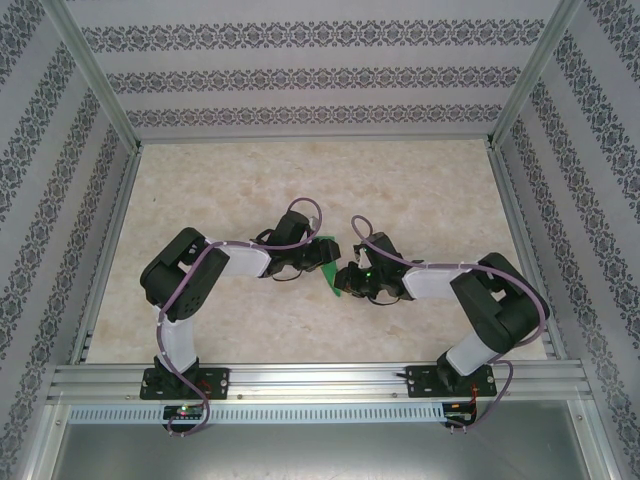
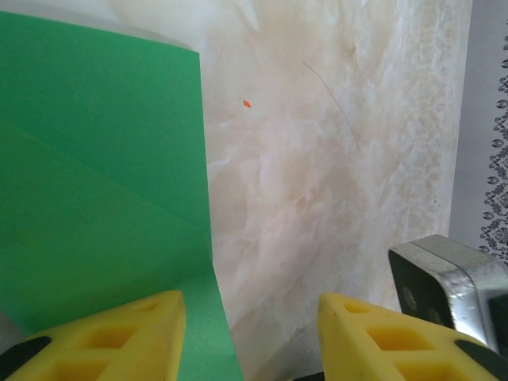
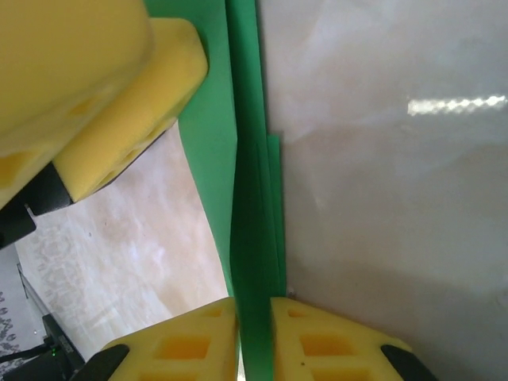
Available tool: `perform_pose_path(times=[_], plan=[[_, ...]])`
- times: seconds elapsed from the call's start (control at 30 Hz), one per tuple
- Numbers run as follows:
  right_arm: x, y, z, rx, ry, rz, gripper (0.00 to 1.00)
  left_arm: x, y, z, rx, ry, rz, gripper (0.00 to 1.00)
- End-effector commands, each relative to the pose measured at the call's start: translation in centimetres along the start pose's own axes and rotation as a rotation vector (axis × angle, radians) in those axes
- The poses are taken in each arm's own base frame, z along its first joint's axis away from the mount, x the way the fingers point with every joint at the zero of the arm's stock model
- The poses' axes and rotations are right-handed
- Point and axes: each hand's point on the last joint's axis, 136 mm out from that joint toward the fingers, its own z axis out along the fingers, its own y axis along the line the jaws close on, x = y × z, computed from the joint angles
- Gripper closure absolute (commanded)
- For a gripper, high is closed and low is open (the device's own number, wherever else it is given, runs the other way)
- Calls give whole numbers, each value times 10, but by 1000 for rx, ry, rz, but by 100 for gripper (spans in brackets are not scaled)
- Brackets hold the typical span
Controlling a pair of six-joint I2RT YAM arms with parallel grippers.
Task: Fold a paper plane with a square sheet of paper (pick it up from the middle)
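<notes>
Two arms (image 1: 190, 275) meeting, we see the right pincer (image 3: 254, 321) slightly open around a bright green folded sheet of paper (image 2: 103, 159), left pincer (image 2: 250, 317) half open over its edge, pale marbled desk (image 2: 317, 198) beneath.

The paper (image 2: 95, 198) is bright green, fingers (image 2: 119, 341) yellow, table (image 2: 317, 198) cream-marbled, walls (image 1: 300, 80) grey floral-striped.

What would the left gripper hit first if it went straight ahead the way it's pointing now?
Probably the bare table, which shows in the gap of the open left gripper. One finger lines up with the edge of the green paper, so it may touch that first; depth is unclear.
</notes>
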Motion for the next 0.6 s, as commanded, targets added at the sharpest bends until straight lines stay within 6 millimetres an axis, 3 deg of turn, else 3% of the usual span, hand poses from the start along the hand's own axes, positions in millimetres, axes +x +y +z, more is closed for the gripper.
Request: perform_pose_path(times=[0.0,0.17,0.4,0.57], plan=[[-3,6,-9,6,-11,-32,82,8,24,5,-89,34,4,52],[-6,12,-13,2,-19,-48,81,9,24,5,-92,39,10,52],[-2,8,-7,9,11,-67,95,9,23,5,-86,41,7,52],[8,5,-1,54,58,-141,98,11,25,4,-93,40,1,52]])
